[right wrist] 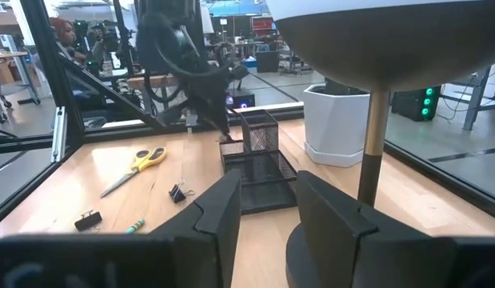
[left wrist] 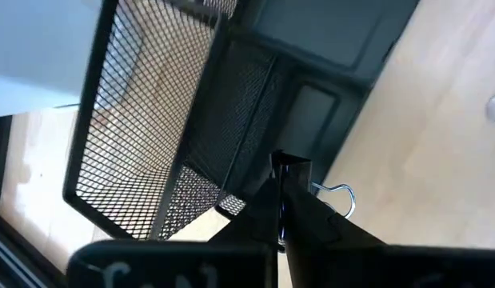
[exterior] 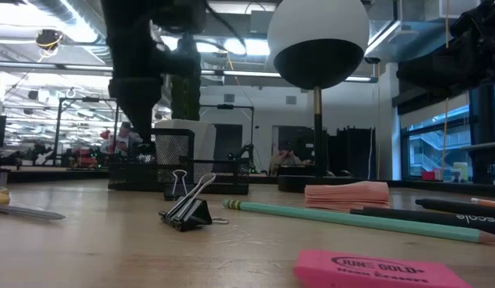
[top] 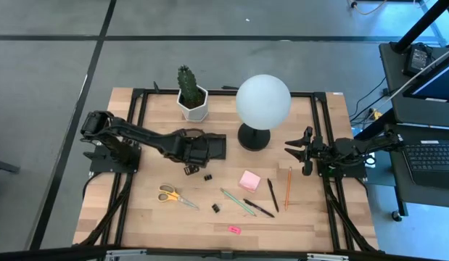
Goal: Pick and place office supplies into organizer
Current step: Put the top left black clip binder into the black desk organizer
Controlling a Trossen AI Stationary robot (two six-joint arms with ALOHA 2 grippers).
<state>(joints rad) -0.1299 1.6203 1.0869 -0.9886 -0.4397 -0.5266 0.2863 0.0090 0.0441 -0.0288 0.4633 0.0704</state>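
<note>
While a pink eraser [exterior: 381, 270] is lying lower right in the low view, the left end effector [left wrist: 281, 210] is gripping a binder clip [left wrist: 337, 197] over the organizer [top: 209, 147] at centre-left of the tabletop [top: 137, 217]. The right end effector [right wrist: 263, 210] is waiting spread open at the right edge.

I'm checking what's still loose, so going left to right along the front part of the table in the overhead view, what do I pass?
Yellow-handled scissors → green pencil → pink sticky-note pad → orange pencil.
</note>
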